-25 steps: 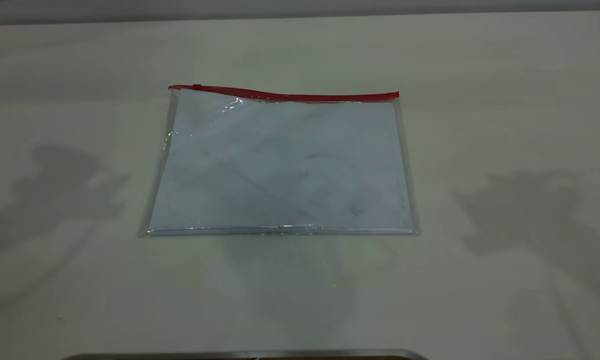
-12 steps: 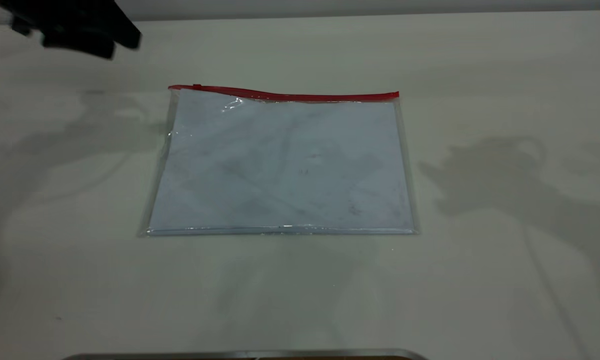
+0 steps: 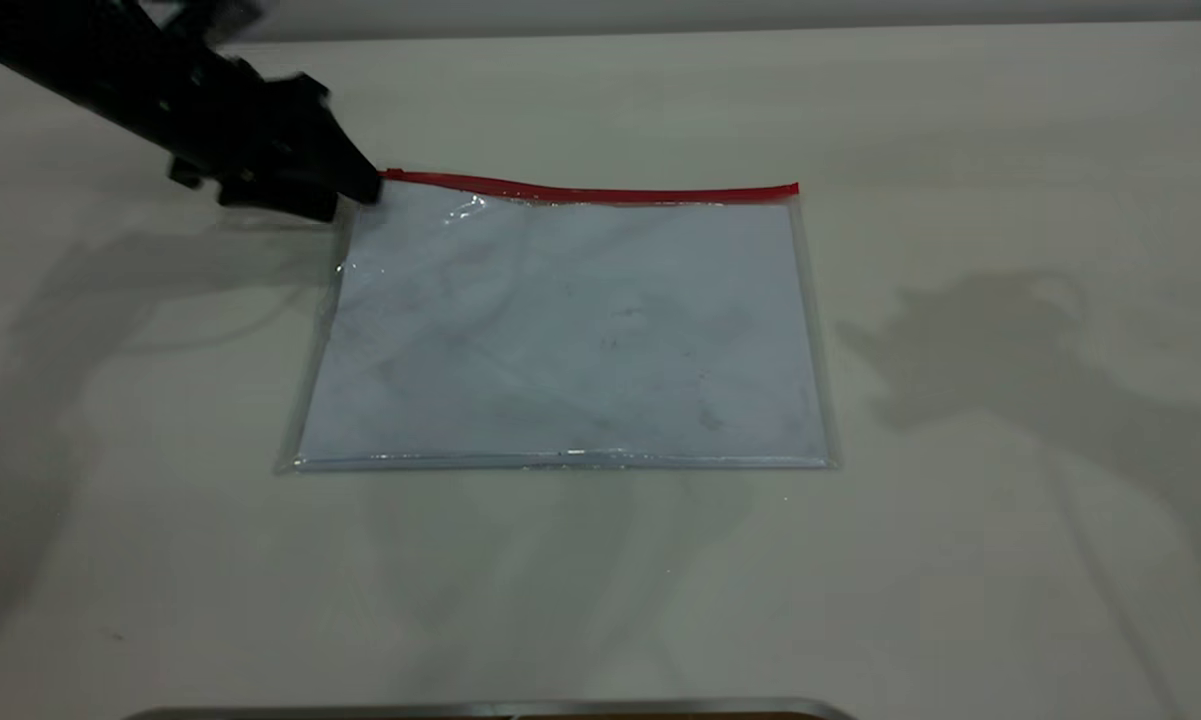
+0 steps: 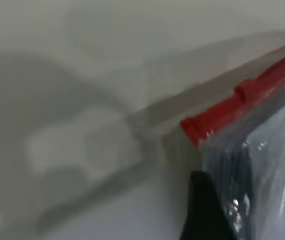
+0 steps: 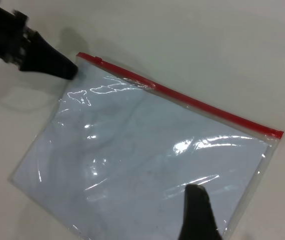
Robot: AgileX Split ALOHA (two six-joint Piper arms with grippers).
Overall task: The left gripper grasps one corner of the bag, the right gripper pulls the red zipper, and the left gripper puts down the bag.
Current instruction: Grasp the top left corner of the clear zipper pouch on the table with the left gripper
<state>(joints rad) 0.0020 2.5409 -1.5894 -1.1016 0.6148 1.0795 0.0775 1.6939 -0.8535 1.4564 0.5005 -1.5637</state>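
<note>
Left pincer [image 3: 355, 190] at bag [image 3: 570, 330] corner [image 4: 202, 142]
Zipper [image 3: 590, 191] running toward 3 o'clock; pincer open; right pincer [image 5: 197, 210] farther, open.

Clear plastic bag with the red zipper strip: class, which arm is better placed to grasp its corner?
Left. The black left gripper sits at the corner of the bag, by the red zipper. The right gripper hovers above the opposite side.

You are looking at a robot test bench, probably in a lab: a plain pale table [image 3: 960, 120] fills the view up to its far edge, and a black robot arm [image 3: 110, 70] enters over its far left corner.
</note>
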